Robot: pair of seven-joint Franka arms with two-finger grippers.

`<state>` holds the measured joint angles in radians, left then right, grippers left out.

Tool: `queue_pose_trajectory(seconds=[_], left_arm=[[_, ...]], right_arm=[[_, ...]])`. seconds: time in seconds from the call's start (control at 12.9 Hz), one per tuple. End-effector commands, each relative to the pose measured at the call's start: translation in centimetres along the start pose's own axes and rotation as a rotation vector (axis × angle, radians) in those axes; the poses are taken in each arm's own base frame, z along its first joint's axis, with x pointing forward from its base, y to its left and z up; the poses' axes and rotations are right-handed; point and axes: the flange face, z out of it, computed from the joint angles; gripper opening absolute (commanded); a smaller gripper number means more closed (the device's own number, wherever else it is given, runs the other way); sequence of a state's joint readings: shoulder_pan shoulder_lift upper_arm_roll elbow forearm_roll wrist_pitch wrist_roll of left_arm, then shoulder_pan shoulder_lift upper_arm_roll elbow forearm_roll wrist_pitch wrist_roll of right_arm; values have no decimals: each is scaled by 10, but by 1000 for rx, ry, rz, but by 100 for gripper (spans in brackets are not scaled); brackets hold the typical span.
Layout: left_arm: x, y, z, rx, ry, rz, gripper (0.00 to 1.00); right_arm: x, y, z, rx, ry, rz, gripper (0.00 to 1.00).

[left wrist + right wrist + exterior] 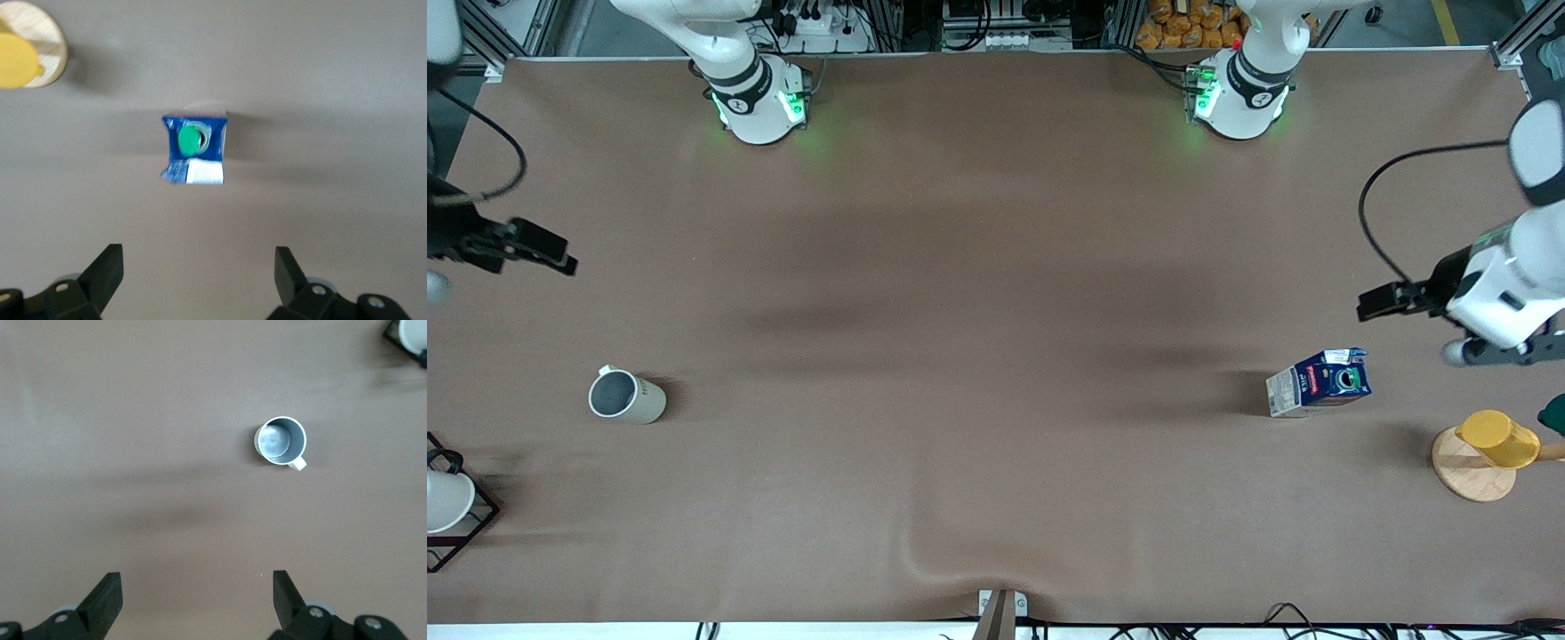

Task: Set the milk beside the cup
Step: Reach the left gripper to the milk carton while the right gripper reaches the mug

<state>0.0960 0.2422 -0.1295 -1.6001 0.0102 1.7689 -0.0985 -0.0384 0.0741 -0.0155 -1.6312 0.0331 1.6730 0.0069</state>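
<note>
The milk (1319, 382), a dark blue carton with a green cap, stands upright toward the left arm's end of the table. It also shows in the left wrist view (194, 148). The cup (624, 396), a beige mug with a grey inside, stands upright toward the right arm's end and shows in the right wrist view (280, 441). My left gripper (197, 257) (1507, 349) is open and empty, up in the air over bare table beside the milk. My right gripper (195, 581) is open and empty, over bare table apart from the cup.
A yellow cup on a round wooden stand (1489, 444) is at the left arm's end, nearer the front camera than the milk. A white cup in a black wire rack (445, 502) is at the right arm's end. The brown cloth has a wrinkle (925, 551) near its front edge.
</note>
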Motion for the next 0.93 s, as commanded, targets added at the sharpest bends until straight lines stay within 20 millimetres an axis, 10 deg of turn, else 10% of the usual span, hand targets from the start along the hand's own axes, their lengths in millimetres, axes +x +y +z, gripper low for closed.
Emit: queue_pose_trajectory(seconds=[0.0,0.62,0.85], left_arm=[[21,-4,40,11,23,22,100],[53,-6,113,29,32,24,100],[54,-8,126,28,11,29,100]], right_arm=[[2,14,66,-61,36,-15,100],[56,76,249,-85,82,-49,100],[81,79,281,-91,95,-61,97]])
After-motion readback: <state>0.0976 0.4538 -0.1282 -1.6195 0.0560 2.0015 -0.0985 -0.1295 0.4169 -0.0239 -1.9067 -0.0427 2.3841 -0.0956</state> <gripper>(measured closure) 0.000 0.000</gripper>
